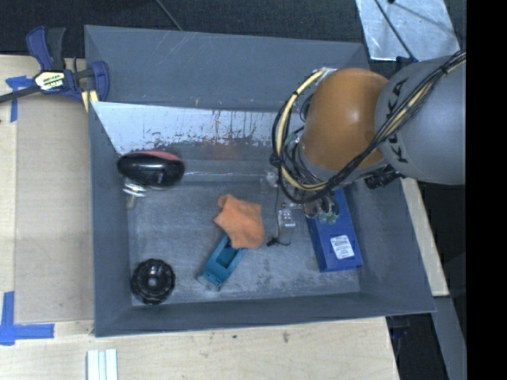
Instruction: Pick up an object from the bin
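My gripper reaches down near the middle of the bin floor, just right of an orange crumpled cloth. Its fingertips stand beside the cloth's right edge, and I cannot tell whether they touch it. A blue box with a white label lies flat just right of the gripper, partly under the arm. A teal-blue plastic piece lies tilted below the cloth, its upper end tucked under it.
A black and red computer mouse sits at the left by the back wall. A black round knob rests in the front left corner. The arm with its orange dome and cables covers the bin's right rear part.
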Motion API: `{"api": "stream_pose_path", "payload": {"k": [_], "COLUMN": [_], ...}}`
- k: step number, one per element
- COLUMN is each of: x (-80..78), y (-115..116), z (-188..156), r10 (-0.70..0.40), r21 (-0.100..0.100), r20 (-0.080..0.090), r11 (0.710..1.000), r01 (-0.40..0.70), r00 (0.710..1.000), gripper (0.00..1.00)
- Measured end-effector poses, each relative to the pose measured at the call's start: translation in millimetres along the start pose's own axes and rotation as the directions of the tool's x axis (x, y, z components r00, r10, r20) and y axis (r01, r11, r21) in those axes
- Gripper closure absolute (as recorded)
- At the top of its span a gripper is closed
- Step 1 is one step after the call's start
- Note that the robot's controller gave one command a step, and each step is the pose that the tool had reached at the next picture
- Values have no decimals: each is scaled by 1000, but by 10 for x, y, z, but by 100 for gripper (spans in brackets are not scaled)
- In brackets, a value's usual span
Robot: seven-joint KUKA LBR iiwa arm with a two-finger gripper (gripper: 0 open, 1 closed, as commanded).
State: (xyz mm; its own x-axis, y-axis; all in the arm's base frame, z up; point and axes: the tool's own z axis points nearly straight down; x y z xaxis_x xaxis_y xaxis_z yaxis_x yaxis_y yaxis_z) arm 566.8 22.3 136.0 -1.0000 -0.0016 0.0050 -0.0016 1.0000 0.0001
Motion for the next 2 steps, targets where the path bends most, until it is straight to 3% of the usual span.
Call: {"api": "stream_pose_path", "payload": {"k": [1, 2], "x": [-18, -169], "y": [0, 251], "z": [-48, 415], "r10": [0, -55], "r21": [0, 3], "r20": [8, 10], "r11": [1000, 998], "r01": [0, 55], "r00": [1000, 998], "gripper": [0, 0]}}
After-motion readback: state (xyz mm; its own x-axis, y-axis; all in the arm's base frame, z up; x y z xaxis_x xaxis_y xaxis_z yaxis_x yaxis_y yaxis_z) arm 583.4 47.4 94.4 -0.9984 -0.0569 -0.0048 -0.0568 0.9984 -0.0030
